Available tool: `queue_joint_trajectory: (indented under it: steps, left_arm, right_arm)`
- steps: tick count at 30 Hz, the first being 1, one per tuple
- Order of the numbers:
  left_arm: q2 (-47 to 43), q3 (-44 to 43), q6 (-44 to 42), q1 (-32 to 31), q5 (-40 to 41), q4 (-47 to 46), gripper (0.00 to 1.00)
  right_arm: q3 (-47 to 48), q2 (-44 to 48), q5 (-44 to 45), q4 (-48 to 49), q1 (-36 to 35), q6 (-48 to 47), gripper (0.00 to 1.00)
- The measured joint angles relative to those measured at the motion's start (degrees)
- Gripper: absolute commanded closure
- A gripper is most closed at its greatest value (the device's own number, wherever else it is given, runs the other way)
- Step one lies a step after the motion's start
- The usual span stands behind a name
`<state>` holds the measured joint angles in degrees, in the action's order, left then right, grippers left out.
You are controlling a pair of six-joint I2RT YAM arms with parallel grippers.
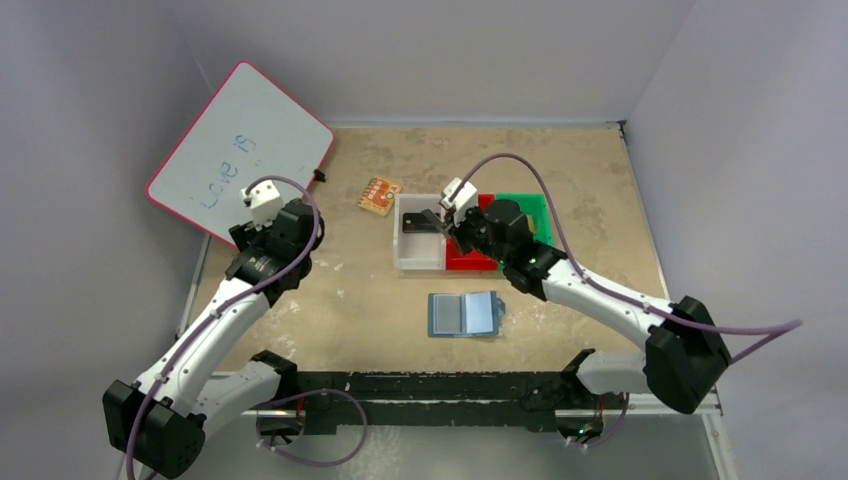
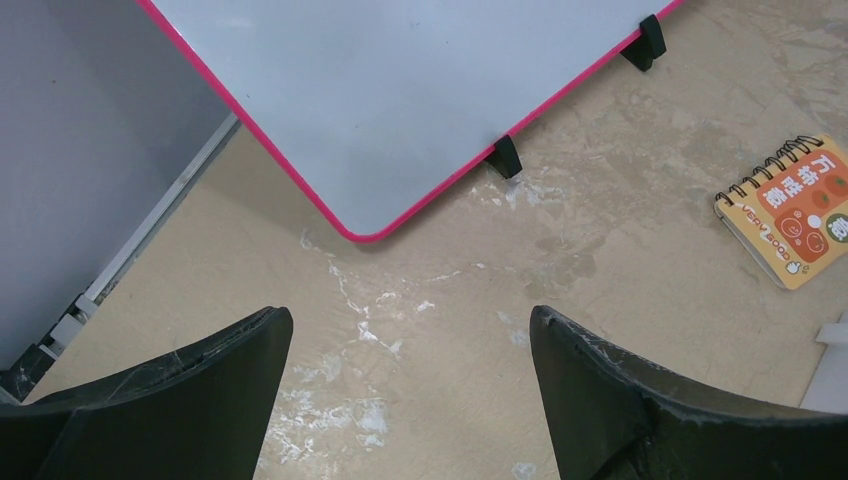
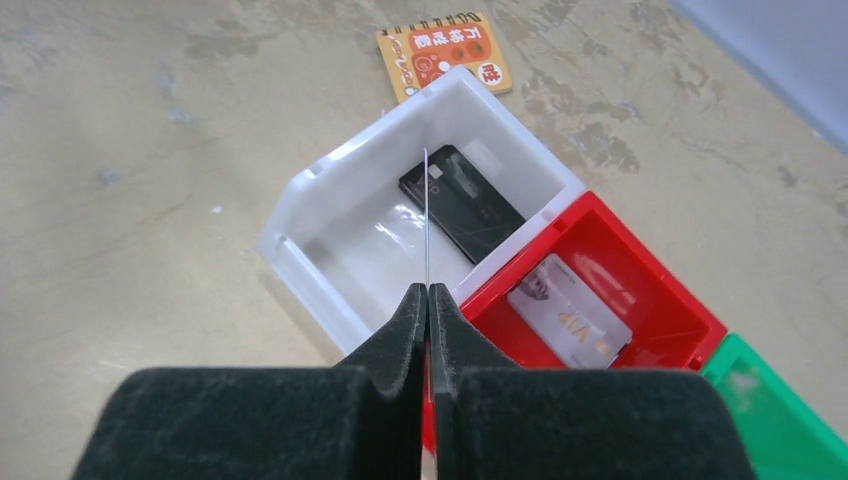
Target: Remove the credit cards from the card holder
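The card holder (image 1: 465, 313) is lying open and flat just below the middle of the frame, pale blue inside facing up, apart from the bins. Above it, a white bin (image 1: 403, 255), a red bin (image 1: 470, 262) and a green bin (image 1: 530, 207) are sitting side by side. The right gripper (image 1: 443, 217) is reaching over the white bin and pinching a dark credit card (image 1: 418, 225). The left gripper (image 1: 262, 200) is hovering left of centre beside a pink-edged whiteboard (image 1: 240, 145) that is leaning in the upper left, and an orange notebook (image 1: 379, 195) is resting nearby

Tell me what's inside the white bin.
One black card lies in the white bin. The edge-on card pinched by the right gripper hides a sliver of its floor.
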<state>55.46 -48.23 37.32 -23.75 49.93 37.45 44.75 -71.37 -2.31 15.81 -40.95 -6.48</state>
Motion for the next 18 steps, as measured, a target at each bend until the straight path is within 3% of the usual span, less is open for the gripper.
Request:
queue_joint_trajectory:
  steps: [18]
  left_arm:
    - [-1.18,0.00,-0.07,0.00,0.26,-0.02,0.10]
  right_arm:
    - [14.58,-19.61,7.43,-5.46,-5.14,-20.48,1.00]
